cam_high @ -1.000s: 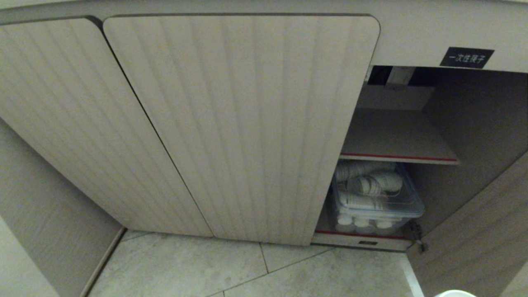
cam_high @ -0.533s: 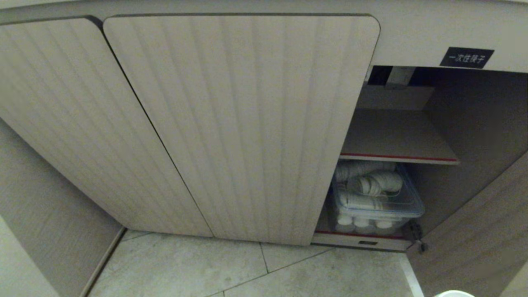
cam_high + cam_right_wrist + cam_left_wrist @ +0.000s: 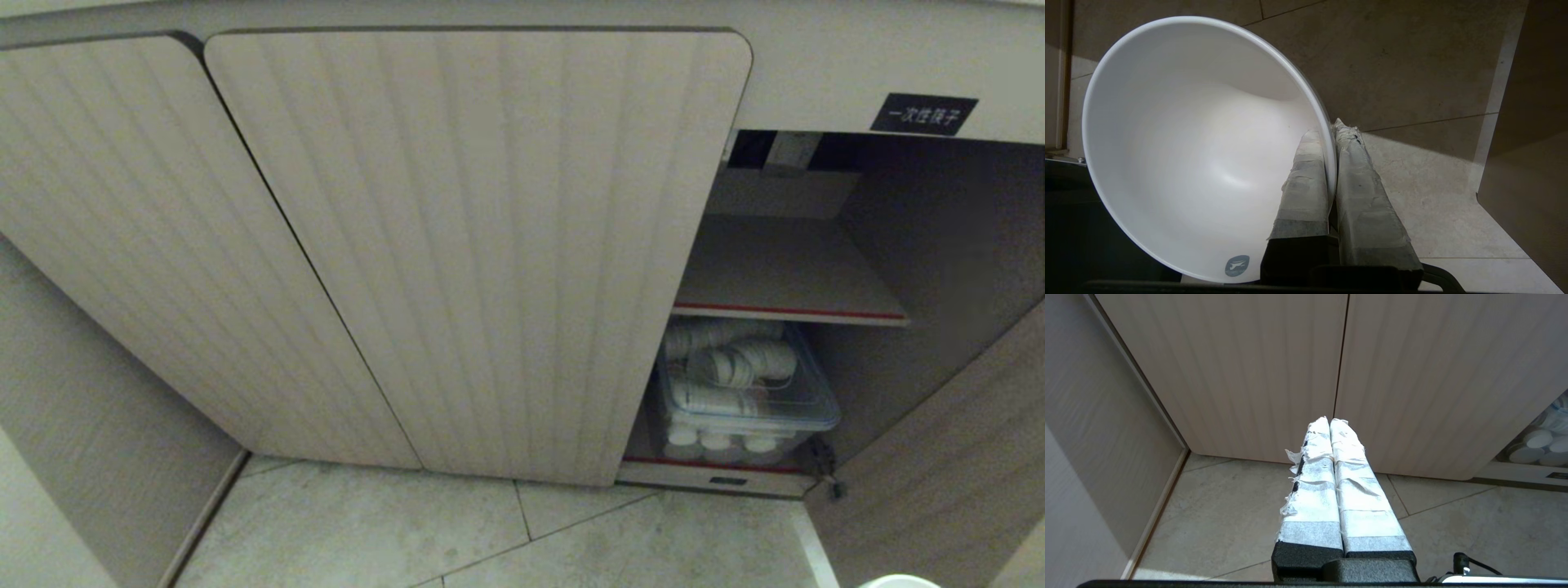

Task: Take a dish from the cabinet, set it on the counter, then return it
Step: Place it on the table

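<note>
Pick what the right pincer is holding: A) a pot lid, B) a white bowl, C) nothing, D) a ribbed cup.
B: in the right wrist view the right pincer is shut on the rim of the white bowl, one finger inside and one outside.

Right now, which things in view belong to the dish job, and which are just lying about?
Job:
- small white glossy ceramic bowl, rim pinched by right gripper
- beige ribbed wood-grain cabinet, right side open
- red-edged inner shelf

Lying about:
- clear plastic bin of white ribbed cups
- left gripper, shut, idle
</note>
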Robot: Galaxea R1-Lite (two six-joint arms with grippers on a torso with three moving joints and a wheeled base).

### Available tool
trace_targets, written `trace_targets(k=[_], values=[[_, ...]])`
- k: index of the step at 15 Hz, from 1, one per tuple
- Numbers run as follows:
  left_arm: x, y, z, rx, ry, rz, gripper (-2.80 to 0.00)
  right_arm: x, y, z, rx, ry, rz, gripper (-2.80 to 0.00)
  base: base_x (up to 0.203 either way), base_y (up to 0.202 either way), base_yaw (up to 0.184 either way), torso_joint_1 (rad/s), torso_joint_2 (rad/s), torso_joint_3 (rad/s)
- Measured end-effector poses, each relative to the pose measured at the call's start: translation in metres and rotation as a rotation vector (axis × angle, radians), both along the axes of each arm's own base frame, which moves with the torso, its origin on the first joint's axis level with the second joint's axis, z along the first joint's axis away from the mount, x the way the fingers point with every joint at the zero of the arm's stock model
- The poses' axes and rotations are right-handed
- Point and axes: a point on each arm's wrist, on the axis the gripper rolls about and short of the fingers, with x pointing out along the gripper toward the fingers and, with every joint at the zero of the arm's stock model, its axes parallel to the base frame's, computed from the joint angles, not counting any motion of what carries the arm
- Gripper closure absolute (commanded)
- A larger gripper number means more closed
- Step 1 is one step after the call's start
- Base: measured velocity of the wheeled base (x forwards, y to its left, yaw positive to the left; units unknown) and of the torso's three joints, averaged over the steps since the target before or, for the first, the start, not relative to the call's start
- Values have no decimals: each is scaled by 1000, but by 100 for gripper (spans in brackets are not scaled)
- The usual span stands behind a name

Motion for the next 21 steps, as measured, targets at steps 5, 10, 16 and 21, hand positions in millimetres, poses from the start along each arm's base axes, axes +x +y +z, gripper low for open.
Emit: trace_targets(k=[5,10,16,21], values=[[0,0,0,0,0,0,0,0,0,0,0,-1,-6,0,0,0,0,0,0,0],[0,0,0,0,0,0,0,-1,-1,-1,-3,6,-10,0,0,0,0,0,0,0],[0,0,0,0,0,0,0,1,-1,1,-9,0,-18,0,0,0,0,0,0,0],[0,0,0,0,0,0,0,2,-1,0,-13,3,-20,0,0,0,0,0,0,0]])
